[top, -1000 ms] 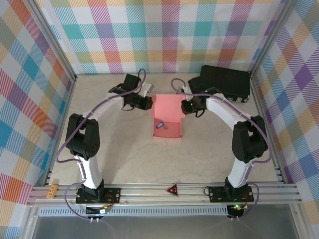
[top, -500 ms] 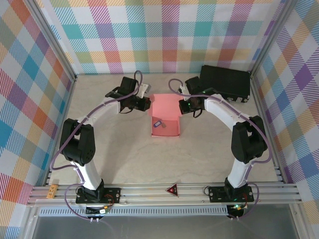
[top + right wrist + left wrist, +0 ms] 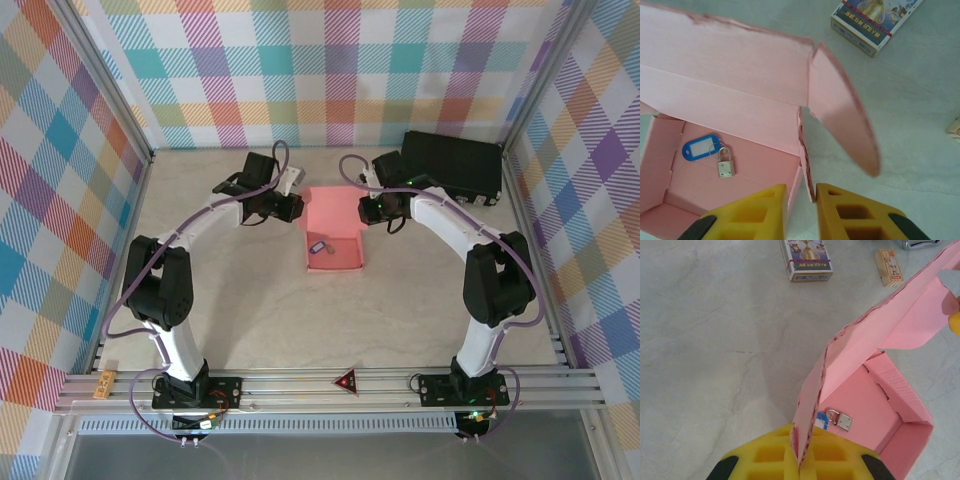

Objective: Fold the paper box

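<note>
- Since 1 second ago, the left arm's elbow has swung out to the left, the right gripper (image 3: 368, 210) has edged in toward the box's far right corner, and the paper box (image 3: 345, 260) sits slightly farther from the arm bases.
- From the top camera, the box lies on the table (image 3: 250, 310) between the 2 grippers, with its lid raised at the far side and the left gripper (image 3: 292, 207) at its far left corner.
- Only that view takes in the black case (image 3: 455, 165), at the back right behind the right arm.
- From the left wrist, the left gripper (image 3: 800, 460) is pressed together on the edge of a raised pink flap of the box (image 3: 900, 395), the cardboard caught between its yellow fingers (image 3: 770, 460).
- From the right wrist, the right gripper (image 3: 801, 200) stands slightly spread, and the corner of the box's (image 3: 730, 110) side wall rises just beyond the gap.
- Both wrist cameras look into the box, where a padlock (image 3: 725, 167) with a blue tag (image 3: 700, 148) lies on the floor; from above it is a small speck.
- A card packet (image 3: 875, 22) lies on the table beyond the box, and the left wrist also shows a small wooden block (image 3: 888, 267) near it.
</note>
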